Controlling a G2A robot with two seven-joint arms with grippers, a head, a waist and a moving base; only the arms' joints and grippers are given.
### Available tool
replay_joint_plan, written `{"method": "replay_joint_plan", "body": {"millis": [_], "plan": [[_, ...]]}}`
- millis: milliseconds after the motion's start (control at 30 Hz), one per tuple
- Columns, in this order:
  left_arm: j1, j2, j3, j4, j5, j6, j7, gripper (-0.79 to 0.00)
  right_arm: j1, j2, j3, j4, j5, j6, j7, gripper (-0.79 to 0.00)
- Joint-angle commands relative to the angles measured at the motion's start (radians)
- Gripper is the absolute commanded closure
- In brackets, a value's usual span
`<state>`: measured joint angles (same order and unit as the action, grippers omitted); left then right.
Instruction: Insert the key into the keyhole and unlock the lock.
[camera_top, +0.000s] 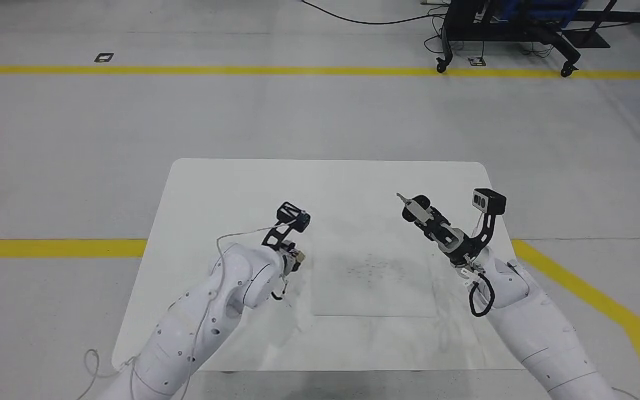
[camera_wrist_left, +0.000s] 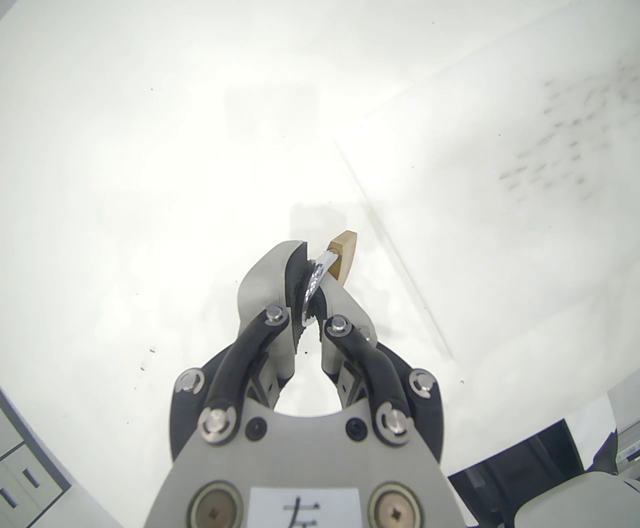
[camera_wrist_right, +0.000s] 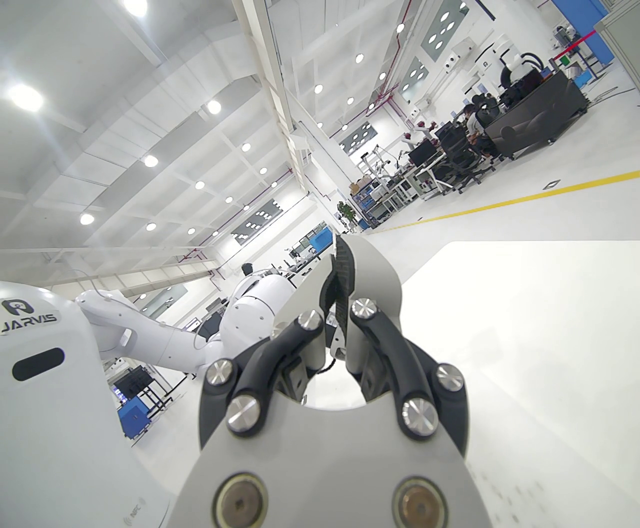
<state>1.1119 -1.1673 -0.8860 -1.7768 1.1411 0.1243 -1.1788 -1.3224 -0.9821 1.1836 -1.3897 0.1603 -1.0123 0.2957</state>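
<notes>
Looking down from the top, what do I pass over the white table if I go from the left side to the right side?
Brass lock → dark marks on the table → silver key.

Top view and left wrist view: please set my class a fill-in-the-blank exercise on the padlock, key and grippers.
The left gripper is shut on the silver ____ of the small brass padlock.
With the right gripper shut on the thin silver key, ____ grippers are shut.
Padlock and key are held over the ____ rectangular table, not touching each other.
Missing words: shackle; both; white.
</notes>
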Motion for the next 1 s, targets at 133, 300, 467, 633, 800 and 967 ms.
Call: {"method": "replay_joint_plan", "body": {"millis": [133,300,467,633,800,967], "plan": [[0.015,0.001,-0.019,-0.017,-0.018,0.0,0.02,0.0,0.0,0.0,0.0,0.0,0.0,0.0,0.0,0.0],[0.015,0.001,-0.019,-0.017,-0.018,0.0,0.02,0.0,0.0,0.0,0.0,0.0,0.0,0.0,0.0,0.0],[0.015,0.001,-0.019,-0.017,-0.018,0.0,0.02,0.0,0.0,0.0,0.0,0.0,0.0,0.0,0.0,0.0],[0.028,0.005,-0.161,0.046,-0.354,-0.071,0.051,0.0,0.0,0.0,0.0,0.0,0.0,0.0,0.0,0.0],[0.052,0.026,-0.38,0.178,-0.799,-0.24,-0.018,0.0,0.0,0.0,0.0,0.0,0.0,0.0,0.0,0.0],[0.028,0.036,-0.473,0.339,-1.168,-0.374,-0.166,0.0,0.0,0.0,0.0,0.0,0.0,0.0,0.0,0.0]]}}
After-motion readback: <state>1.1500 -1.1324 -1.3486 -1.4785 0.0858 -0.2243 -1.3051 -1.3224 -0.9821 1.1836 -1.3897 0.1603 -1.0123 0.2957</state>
